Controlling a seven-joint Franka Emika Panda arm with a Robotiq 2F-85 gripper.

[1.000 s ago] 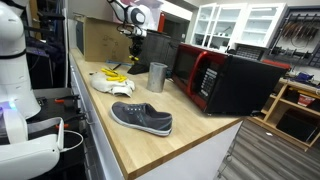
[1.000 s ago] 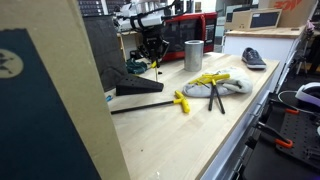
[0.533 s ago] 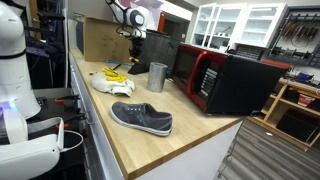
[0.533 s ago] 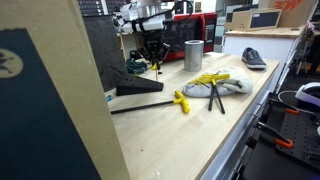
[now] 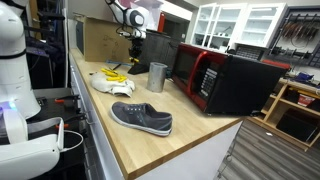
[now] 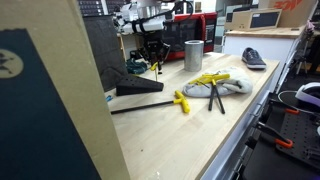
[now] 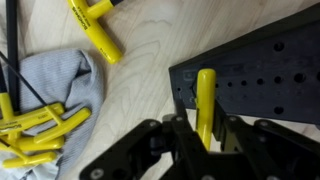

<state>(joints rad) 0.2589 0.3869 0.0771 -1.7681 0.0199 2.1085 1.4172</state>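
Yellow-handled key (image 7: 205, 95), one, sits between the opening fingers above one black rack (image 7: 270, 85), one grey cloth (image 7: 65, 85) nearby.

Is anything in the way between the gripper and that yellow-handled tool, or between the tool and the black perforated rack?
Nothing visible does. In the wrist view the gripper is opening around the yellow-handled tool, which sits right over the black perforated rack. The grey cloth lies off to the side.
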